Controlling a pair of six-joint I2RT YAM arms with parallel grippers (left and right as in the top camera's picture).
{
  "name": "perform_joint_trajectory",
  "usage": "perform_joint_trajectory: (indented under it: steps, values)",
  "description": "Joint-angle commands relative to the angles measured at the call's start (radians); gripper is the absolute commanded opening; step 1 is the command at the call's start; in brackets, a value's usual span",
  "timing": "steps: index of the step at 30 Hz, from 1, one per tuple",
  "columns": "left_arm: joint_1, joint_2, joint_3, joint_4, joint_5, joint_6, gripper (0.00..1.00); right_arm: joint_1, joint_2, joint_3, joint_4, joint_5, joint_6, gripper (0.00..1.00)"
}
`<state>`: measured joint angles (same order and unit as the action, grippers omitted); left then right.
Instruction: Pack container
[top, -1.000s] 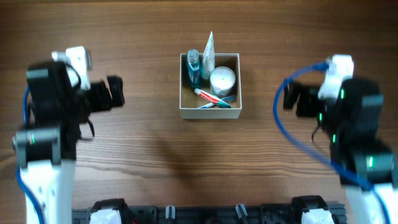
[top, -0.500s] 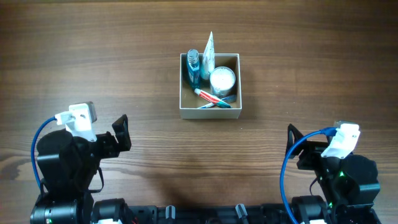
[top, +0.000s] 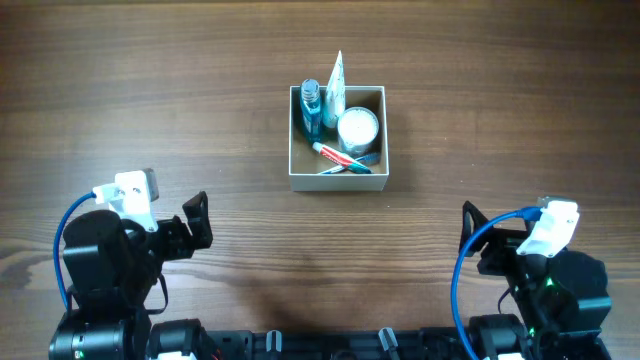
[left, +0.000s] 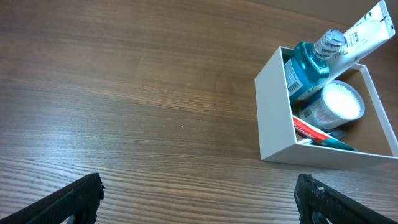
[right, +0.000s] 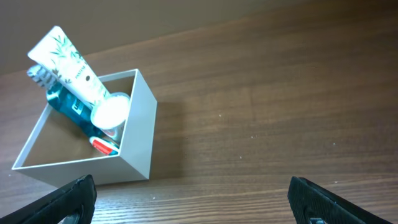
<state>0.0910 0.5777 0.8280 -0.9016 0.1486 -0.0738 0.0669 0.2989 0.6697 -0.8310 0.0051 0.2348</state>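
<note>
Left pincer (left: 202, 198) and right pincer (right: 194, 198) only poke their black tips into frame, the rest is chopped by the bottom edge. Ahead-right of the left pincer, the white tube (left: 367, 28) and the container (left: 273, 118) run off the picture's edge. Ahead-left of the right pincer, the toothpaste (right: 104, 145) sits mostly hidden by the container's wall. The tube print's too small to read.

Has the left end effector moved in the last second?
Yes. In the overhead view, the left end effector has drawn back toward the robot's own side, ending farther from the box, which has not shifted.
</note>
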Motion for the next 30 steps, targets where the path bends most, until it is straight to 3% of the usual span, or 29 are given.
perform_joint_trajectory:
  steps: [1,5,10,12,13,17,20,21,26,30]
  values:
    - [0.002,0.001,-0.008,-0.002,0.019,-0.013,1.0,0.001,-0.058,-0.007,-0.001,0.022,0.01,1.0]
    - [0.002,0.001,-0.008,-0.002,0.019,-0.013,1.0,0.001,-0.165,-0.018,0.011,0.004,-0.066,1.0]
    - [0.002,0.001,-0.008,-0.002,0.019,-0.013,1.0,0.0,-0.292,-0.159,0.152,-0.033,-0.166,1.0]
    - [0.002,0.001,-0.008,-0.002,0.019,-0.013,1.0,0.0,-0.295,-0.237,0.29,-0.073,-0.219,0.99]
    - [0.002,0.001,-0.008,-0.002,0.019,-0.013,1.0,0.0,-0.295,-0.323,0.494,-0.096,-0.272,1.0]
    - [0.002,0.001,-0.008,-0.002,0.019,-0.013,1.0,0.0,-0.296,-0.508,0.886,-0.096,-0.373,1.0]
    - [0.002,0.001,-0.008,-0.002,0.019,-0.013,1.0,0.0,-0.296,-0.628,1.068,-0.093,-0.444,1.0]
    - [0.002,0.001,-0.008,-0.002,0.019,-0.013,1.0,0.0,-0.296,-0.66,1.09,-0.092,-0.447,1.0]
    - [0.002,0.001,-0.008,-0.002,0.019,-0.013,1.0,-0.003,-0.296,-0.664,0.831,-0.083,-0.43,1.0]
    - [0.002,0.001,-0.008,-0.002,0.019,-0.013,1.0,-0.004,-0.296,-0.664,0.833,-0.082,-0.43,1.0]
